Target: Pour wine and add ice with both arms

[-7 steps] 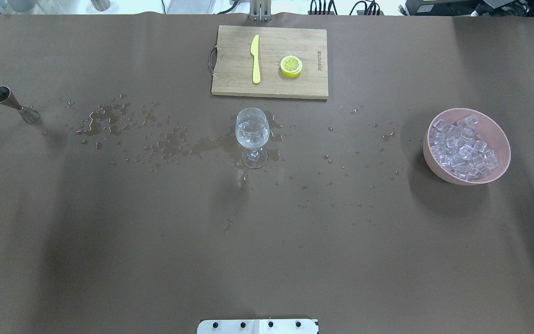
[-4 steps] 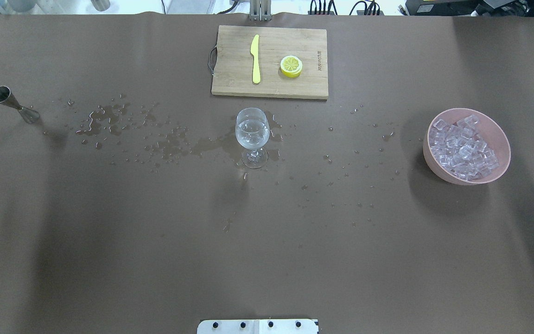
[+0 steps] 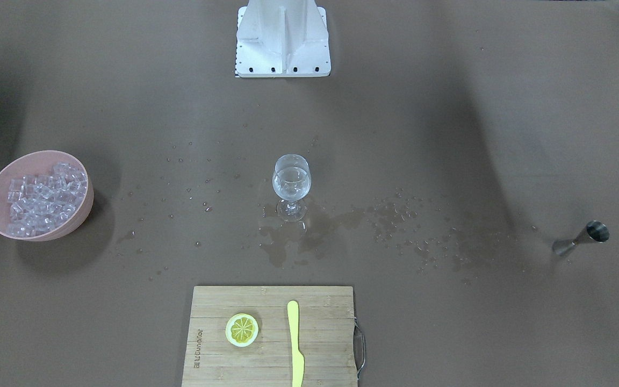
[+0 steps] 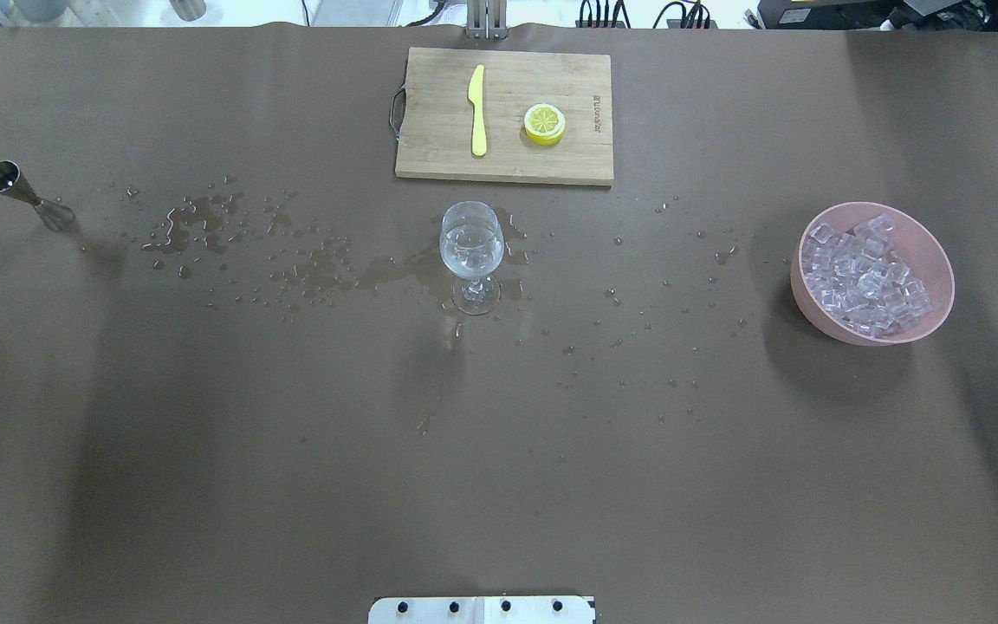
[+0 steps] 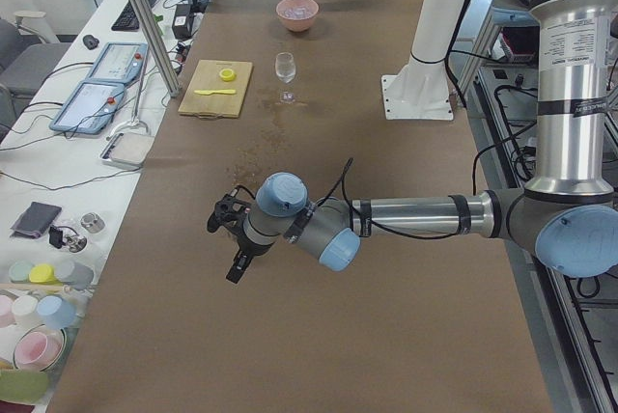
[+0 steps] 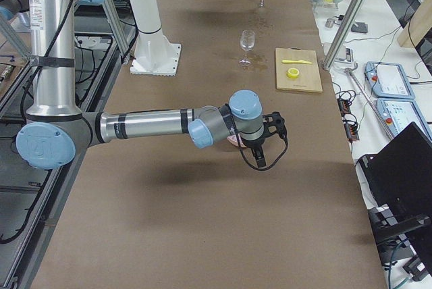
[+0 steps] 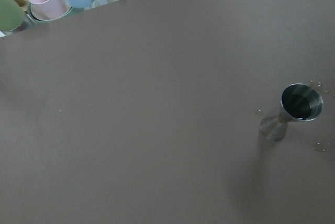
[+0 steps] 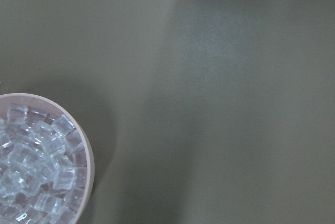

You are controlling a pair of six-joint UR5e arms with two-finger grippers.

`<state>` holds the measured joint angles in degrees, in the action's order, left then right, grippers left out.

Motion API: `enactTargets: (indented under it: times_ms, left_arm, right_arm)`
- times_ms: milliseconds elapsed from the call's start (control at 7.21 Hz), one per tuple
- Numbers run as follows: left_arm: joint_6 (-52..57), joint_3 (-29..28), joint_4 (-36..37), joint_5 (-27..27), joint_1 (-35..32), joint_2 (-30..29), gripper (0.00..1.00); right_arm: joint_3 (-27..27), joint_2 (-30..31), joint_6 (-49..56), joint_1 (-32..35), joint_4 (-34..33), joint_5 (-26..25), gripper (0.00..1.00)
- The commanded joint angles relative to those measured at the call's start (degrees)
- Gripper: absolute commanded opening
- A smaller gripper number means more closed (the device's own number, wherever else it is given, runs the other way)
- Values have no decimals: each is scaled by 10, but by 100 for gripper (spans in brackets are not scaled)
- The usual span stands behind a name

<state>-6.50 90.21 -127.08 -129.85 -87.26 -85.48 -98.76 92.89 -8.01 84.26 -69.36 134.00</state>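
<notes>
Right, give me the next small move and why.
Probably lower the left gripper toward the jigger: it stands upright and ungripped at the right of the left wrist view. The wine glass looks part-filled already, so this is a guess.

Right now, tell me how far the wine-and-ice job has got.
Done: the clear stemmed wine glass holds clear liquid; spilled drops lie around it. In hand: nothing seems held; the steel hourglass-shaped jigger stands alone. Left: ice cubes fill the pink bowl; whether any are in the glass, I cannot tell.
</notes>
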Motion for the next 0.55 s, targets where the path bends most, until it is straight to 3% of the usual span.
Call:
enactTargets:
  times_ms: [0,139,277,416]
  left_arm:
    - [-55,2,6,-49,1,-1,98]
    - [-119,-8,-5,-47,8,-23,92]
    - [-147,-12,-65,-45,19,-26,98]
    - [-151,-23,-144,-43,32,-24,98]
  right_arm:
    - [1,3,-1,1,-1,-25,100]
    - [1,4,-2,1,1,-20,100]
    - [-9,18,-3,2,2,-13,100]
    - [-11,21,0,1,5,-14,100]
